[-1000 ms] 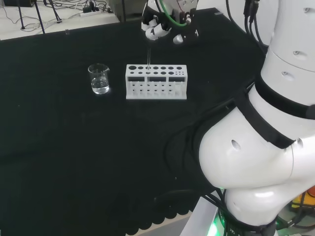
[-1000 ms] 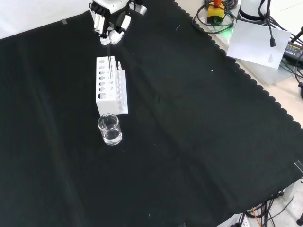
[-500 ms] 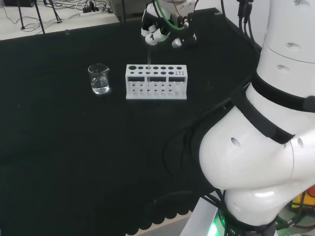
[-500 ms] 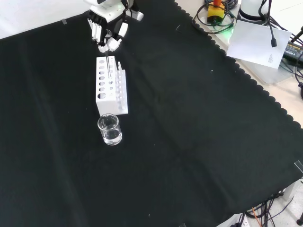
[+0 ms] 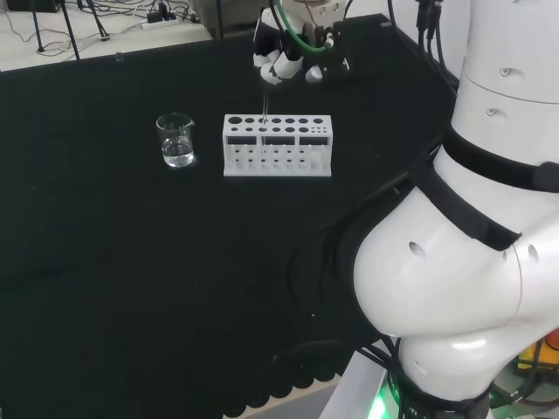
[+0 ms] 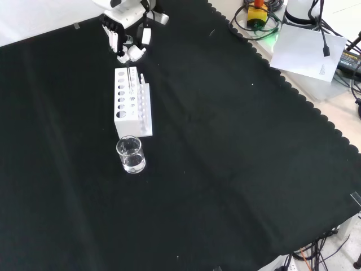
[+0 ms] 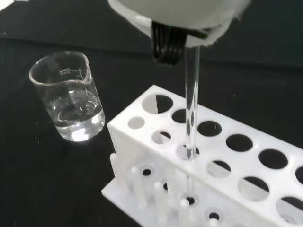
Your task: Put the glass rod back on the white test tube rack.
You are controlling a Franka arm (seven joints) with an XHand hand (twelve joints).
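The hand (image 6: 125,40) hangs above the far end of the white test tube rack (image 6: 132,102) in the front view, fingers curled round the top of the glass rod (image 7: 191,118). The rod stands upright, passing down through a hole in the rack's top plate to the base. A glass beaker (image 5: 176,140) holding clear liquid stands just beside the rack on the black cloth (image 6: 237,169).

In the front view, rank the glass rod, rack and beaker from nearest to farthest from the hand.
1. Glass rod, just below the hand, standing in the rack.
2. Rack, under the rod.
3. Beaker, beyond the rack's near end.
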